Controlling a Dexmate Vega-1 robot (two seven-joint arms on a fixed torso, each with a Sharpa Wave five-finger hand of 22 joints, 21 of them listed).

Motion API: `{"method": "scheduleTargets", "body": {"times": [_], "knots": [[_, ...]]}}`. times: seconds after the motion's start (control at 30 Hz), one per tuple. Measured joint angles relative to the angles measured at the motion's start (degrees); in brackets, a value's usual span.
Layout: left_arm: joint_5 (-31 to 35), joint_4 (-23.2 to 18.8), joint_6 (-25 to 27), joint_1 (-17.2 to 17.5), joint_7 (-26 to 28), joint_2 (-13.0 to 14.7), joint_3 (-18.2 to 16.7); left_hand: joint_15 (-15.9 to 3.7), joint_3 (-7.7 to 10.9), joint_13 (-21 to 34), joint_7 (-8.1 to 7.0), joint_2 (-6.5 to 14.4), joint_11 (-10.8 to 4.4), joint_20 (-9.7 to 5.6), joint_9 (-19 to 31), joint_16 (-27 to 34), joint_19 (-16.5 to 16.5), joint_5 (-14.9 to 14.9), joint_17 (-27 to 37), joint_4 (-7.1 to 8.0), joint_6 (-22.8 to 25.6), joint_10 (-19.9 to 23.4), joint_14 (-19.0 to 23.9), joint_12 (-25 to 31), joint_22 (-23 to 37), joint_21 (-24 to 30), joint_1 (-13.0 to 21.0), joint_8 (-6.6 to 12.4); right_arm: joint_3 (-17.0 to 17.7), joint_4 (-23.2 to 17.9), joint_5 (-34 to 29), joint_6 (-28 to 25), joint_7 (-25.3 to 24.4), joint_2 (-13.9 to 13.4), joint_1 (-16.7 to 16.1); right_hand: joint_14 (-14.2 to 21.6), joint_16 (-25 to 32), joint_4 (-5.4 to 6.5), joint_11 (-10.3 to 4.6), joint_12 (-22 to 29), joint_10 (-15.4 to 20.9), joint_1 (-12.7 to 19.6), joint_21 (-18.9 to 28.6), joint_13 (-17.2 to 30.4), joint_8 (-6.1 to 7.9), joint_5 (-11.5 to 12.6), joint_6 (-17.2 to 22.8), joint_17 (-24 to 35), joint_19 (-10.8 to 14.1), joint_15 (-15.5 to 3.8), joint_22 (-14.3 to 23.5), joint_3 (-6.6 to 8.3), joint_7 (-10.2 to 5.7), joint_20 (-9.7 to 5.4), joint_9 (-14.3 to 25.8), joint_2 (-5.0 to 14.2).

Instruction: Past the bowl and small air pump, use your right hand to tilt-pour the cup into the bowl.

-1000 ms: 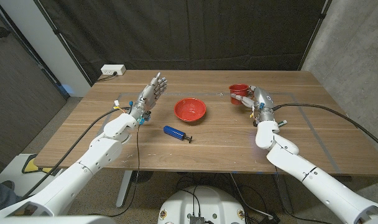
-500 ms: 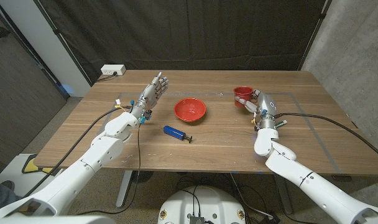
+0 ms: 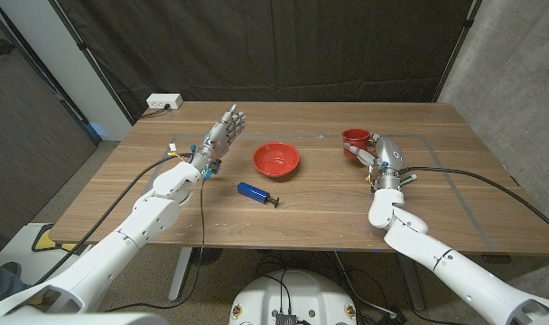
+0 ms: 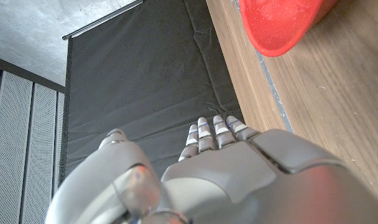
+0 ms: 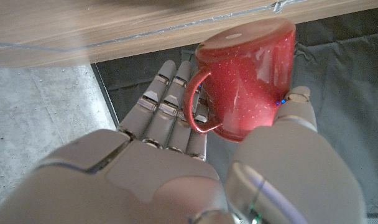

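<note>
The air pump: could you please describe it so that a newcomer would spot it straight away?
On the wooden table, look just in front of the red bowl, toward the robot. The air pump lies there flat, apart from both hands. It is the only blue thing, a short cylinder with a thin dark stem; the bowl and cup are red.

Between cup (image 3: 353,140) at right hand (image 3: 380,153) and bowl (image 3: 276,159): bare wooden table (image 3: 329,194), nothing standing in the way. Air pump (image 3: 255,191) lies just in front of the bowl, off that line. Left hand (image 3: 218,135) stands near the bowl's left side, apart from it.
</note>
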Motion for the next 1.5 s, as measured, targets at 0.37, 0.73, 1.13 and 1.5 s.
{"method": "scheduleTargets", "body": {"times": [0.37,0.73,1.13,1.5], "knots": [[0.1,0.1,0.1,-0.1,0.0,-0.1,0.1,-0.22,0.0,0.0,0.0,0.3,0.0,0.0,0.0,0.0,0.0,0.0,0.0,0.0,0.0,0.0,-0.2,0.0,0.0,0.0,0.3,0.0,-0.8,1.7,1.1,-1.2,0.5,-0.3,1.1,0.0,0.0,0.0,-0.16,-0.4,-0.2,-0.1,0.0,0.1,-0.18,0.2,-0.2,0.0,-0.3,0.0,0.0,0.0,-0.22,0.27,-0.1,0.09],[0.2,-0.6,0.1,0.2,0.6,-0.1,0.1,-0.22,-0.01,0.0,0.0,0.3,0.0,-0.01,0.0,0.0,0.0,0.0,0.0,0.01,0.0,0.0,-0.2,0.0,0.0,0.0,0.3,0.0,-1.5,3.2,1.9,-1.8,1.1,-0.7,1.8,-0.1,0.0,0.1,-0.15,-0.5,-0.1,-0.2,-0.4,0.1,-0.34,0.2,-0.2,0.0,-0.4,-0.14,0.0,-0.1,-0.22,0.17,-0.1,0.18],[0.3,-1.4,0.1,1.1,1.1,0.1,0.1,-0.22,-0.48,0.0,0.0,0.3,0.0,0.4,0.0,0.0,-0.4,-0.2,0.0,-0.01,0.0,0.0,-0.2,0.0,0.0,0.0,0.3,0.0,-2.4,2.9,2.1,-3.5,2.2,-1.7,2.2,-0.5,0.0,0.65,-0.54,-0.9,-0.5,-0.2,-0.6,0.0,-1.23,0.2,-0.5,-0.3,-1.4,0.11,0.0,-0.65,-0.53,0.19,-0.1,0.19],[0.3,-2.1,0.3,1.5,1.3,0.5,0.0,-0.22,-0.47,0.0,0.0,0.3,0.0,0.41,0.0,0.0,-0.4,-0.2,0.0,-0.01,0.0,0.0,-0.2,0.0,0.0,0.0,0.3,0.0,-2.5,1.2,2.5,-4.9,2.9,-2.6,1.5,-0.7,0.0,1.83,-1.06,-1.7,-1.0,0.5,-1.3,0.1,-2.17,0.2,-0.8,-0.1,-2.3,-0.12,0.0,-1.83,-0.84,0.27,-0.4,0.86]]}}
